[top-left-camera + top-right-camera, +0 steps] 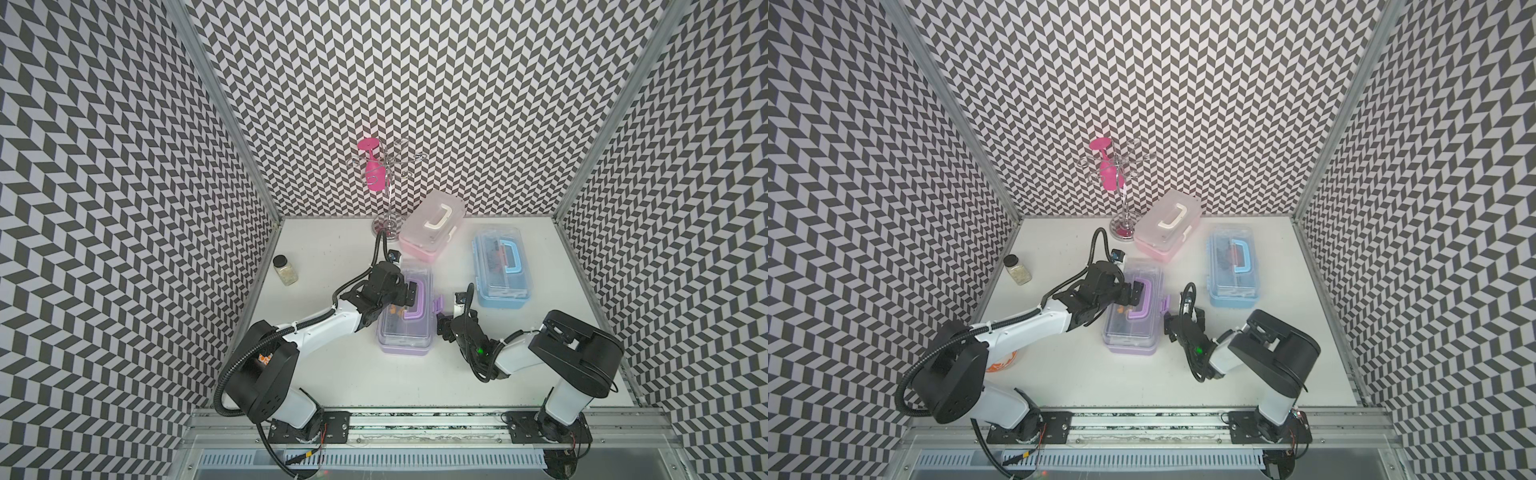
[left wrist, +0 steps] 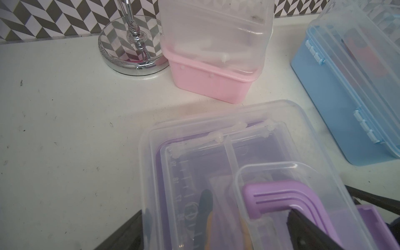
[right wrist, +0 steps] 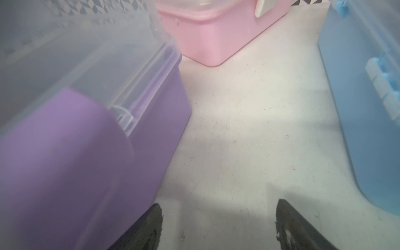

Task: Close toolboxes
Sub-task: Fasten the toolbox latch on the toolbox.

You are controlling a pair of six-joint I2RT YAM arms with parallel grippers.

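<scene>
The purple toolbox (image 1: 405,332) (image 1: 1133,328) sits mid-table with its clear lid (image 2: 194,151) down over the base. My left gripper (image 1: 411,293) (image 2: 215,213) is open on top of that lid, one finger against the purple handle (image 2: 281,194). My right gripper (image 1: 444,324) (image 3: 218,205) is open and low over the table, just right of the purple box, with its purple latch (image 3: 54,129) beside the left finger and nothing between the fingers. The pink toolbox (image 1: 432,230) (image 2: 210,80) stands behind. The light blue toolbox (image 1: 500,270) (image 3: 368,129) is on the right. Both have their lids down.
A chrome stand (image 1: 386,226) with a pink glass (image 1: 374,168) hanging on it is at the back, touching the pink box. A small glass jar with a black cap (image 1: 285,270) stands by the left wall. Patterned walls close three sides.
</scene>
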